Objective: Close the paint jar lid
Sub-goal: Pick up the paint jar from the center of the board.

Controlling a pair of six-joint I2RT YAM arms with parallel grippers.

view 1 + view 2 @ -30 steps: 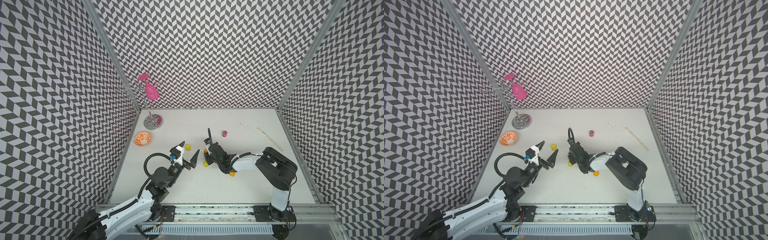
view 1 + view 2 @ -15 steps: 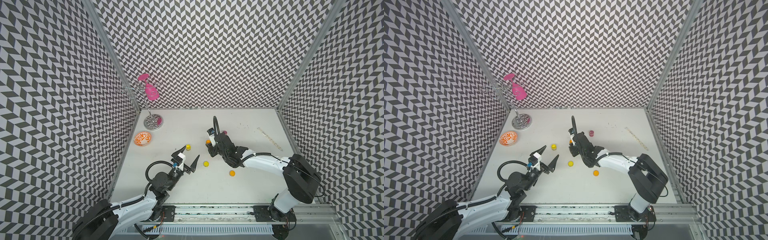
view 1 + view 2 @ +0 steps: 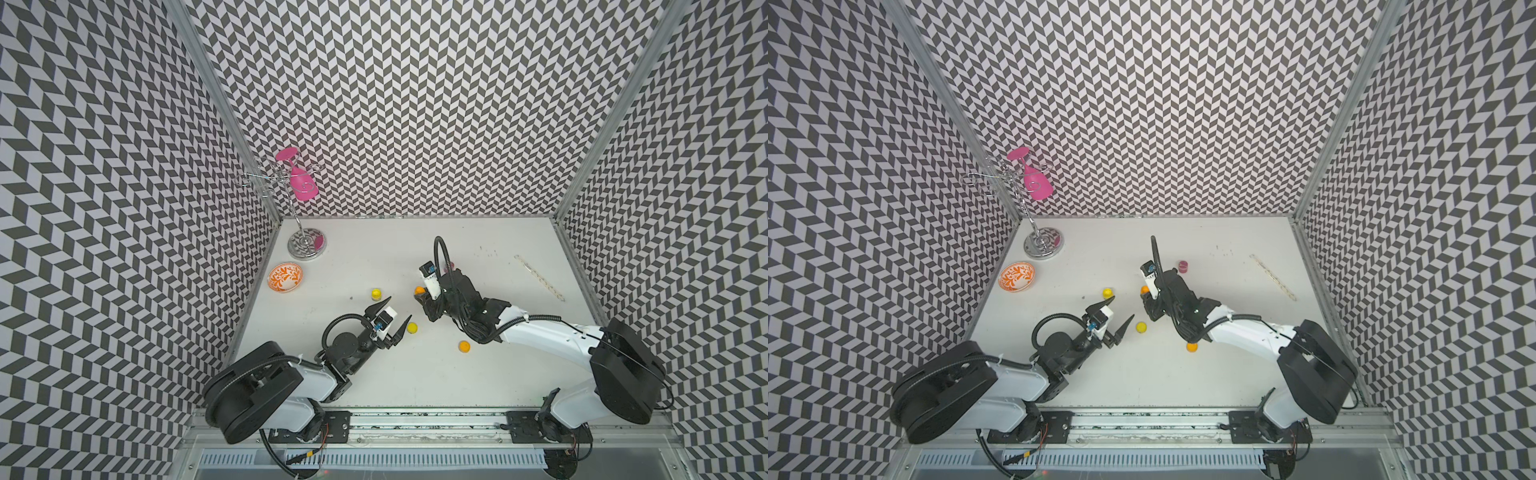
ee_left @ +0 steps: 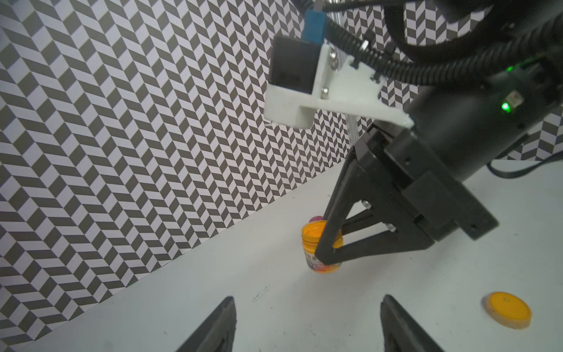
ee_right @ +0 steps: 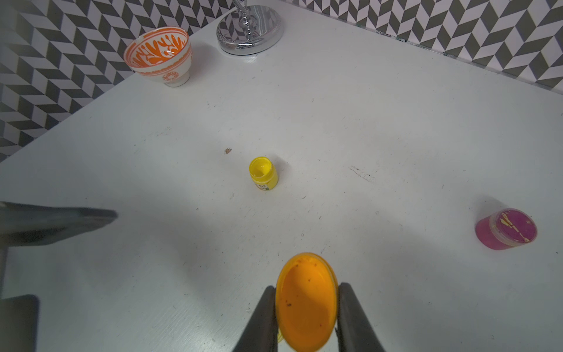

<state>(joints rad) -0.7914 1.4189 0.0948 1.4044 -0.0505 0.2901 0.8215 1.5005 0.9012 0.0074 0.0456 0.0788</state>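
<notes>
An open orange paint jar (image 5: pixel 306 304) is held upright between the fingers of my right gripper (image 3: pixel 420 296), which is shut on it near the table's middle. The left wrist view shows the jar (image 4: pixel 316 243) with its base well clear of the table. Its orange lid (image 3: pixel 464 346) lies flat on the table nearer the front, also seen in the left wrist view (image 4: pixel 506 309). My left gripper (image 3: pixel 400 308) is open and empty, to the jar's left. A yellow lid (image 3: pixel 412 328) lies beside one of its fingertips. An open yellow jar (image 5: pixel 263 173) stands just behind that gripper.
A magenta jar (image 3: pixel 1182 267) with its lid on stands behind the right gripper. An orange-patterned bowl (image 3: pixel 284 277) and a chrome stand (image 3: pixel 306 245) holding a pink glass (image 3: pixel 302 183) sit at the back left. A thin pale strip (image 3: pixel 539 277) lies at the right.
My left arm has drawn back toward the front and its jaws have narrowed somewhat. The right arm has stretched out and lifted the orange jar.
</notes>
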